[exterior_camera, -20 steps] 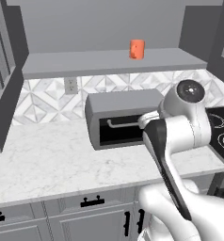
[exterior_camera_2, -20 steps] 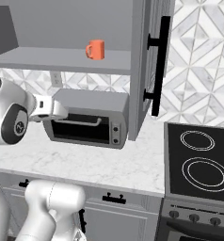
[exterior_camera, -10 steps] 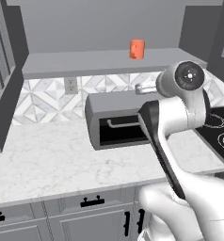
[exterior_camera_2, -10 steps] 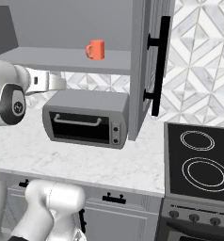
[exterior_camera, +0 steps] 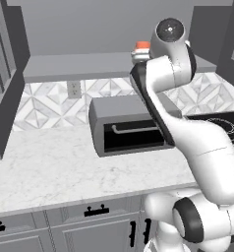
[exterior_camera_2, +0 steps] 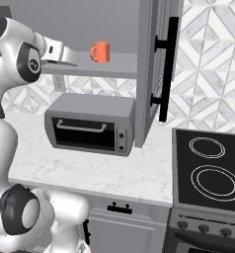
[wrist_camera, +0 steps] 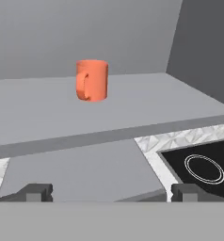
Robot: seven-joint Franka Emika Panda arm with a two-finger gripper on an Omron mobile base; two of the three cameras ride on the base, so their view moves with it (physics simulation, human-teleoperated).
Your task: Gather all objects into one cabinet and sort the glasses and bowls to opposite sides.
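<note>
The orange handled mug (wrist_camera: 92,80) stands upright on the grey cabinet shelf (wrist_camera: 48,117), with its handle toward the left of the hand view. From the right base camera the mug (exterior_camera_2: 100,52) sits near the shelf's right end. In the left base view the mug (exterior_camera: 142,46) peeks out behind my raised arm. My gripper (exterior_camera_2: 74,59) hovers at shelf height just left of the mug, short of it and not touching. It is open, with the fingertips (wrist_camera: 37,192) spread wide and nothing between them. The blue bowl and the wooden bowl are out of view.
A grey toaster oven (exterior_camera_2: 90,128) stands on the marble counter (exterior_camera: 50,167) under the shelf. The open cabinet door (exterior_camera_2: 161,64) hangs right of the mug. A black stovetop (exterior_camera_2: 211,168) lies to the right. A dark cabinet side (exterior_camera: 1,83) stands at far left.
My arm has swung up from in front of the toaster oven to shelf height, bringing the hand close to the mug. The mug has not moved.
</note>
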